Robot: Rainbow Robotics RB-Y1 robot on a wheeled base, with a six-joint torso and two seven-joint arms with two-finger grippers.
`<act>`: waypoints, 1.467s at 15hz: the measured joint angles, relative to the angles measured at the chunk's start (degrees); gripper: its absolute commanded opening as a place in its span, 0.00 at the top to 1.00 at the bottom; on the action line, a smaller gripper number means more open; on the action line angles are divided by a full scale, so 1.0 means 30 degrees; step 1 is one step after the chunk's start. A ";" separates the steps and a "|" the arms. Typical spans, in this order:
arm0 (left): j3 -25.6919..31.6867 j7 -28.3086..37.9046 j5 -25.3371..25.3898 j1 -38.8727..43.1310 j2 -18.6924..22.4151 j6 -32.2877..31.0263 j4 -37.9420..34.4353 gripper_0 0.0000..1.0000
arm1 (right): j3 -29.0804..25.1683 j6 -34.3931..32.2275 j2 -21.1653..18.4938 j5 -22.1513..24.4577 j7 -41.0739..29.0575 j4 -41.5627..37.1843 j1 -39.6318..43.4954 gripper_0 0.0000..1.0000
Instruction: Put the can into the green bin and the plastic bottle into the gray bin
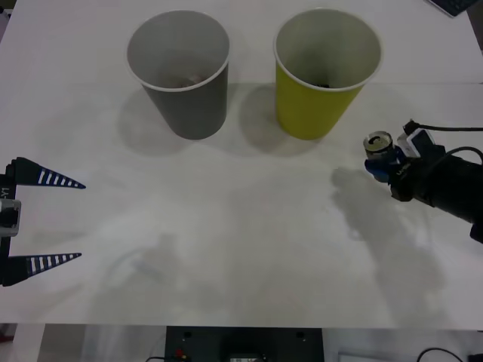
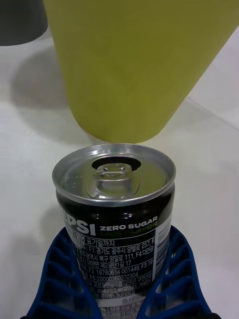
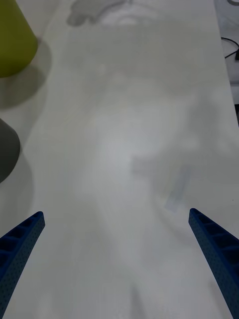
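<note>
Can: the can is a small black Pepsi Zero Sugar drink can with a shiny silver top and a pull tab. It stands upright and is lifted off the table, near the right side, just beside the green bin.
Right gripper: the right gripper holds the can. Its blue ribbed fingers press on both sides of the can's lower part.
Green bin: the green bin is a big yellow-green cup with a white rim. It stands upright at the back of the table, on the right. In the right wrist view its wall rises close behind the can.
Gray bin: the gray bin is a big dark gray cup with a white rim. It stands upright just beside the green bin, on its left, not touching it.
Left gripper: the left gripper waits at the left edge of the table, well apart from the bins. Its two blue fingers are spread wide and hold nothing.
Table: the table is white and flat.
</note>
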 measured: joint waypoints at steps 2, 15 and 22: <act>0.0000 0.0000 0.0000 0.0000 0.0000 0.0000 0.0000 0.00 | -0.2341 -0.3269 -0.0028 -0.0074 -0.0162 -0.1051 0.0701 1.00; 0.0000 0.0000 0.0000 0.0000 0.0000 0.0000 0.0000 0.00 | -1.0654 -1.9208 -0.0029 -0.1178 -0.7230 -0.4163 -0.1931 1.00; 0.0000 0.0000 0.0000 0.0000 0.0000 0.0000 0.0000 0.00 | -0.7799 -2.3050 -0.0736 -0.1085 -0.7284 -0.2496 -0.8849 1.00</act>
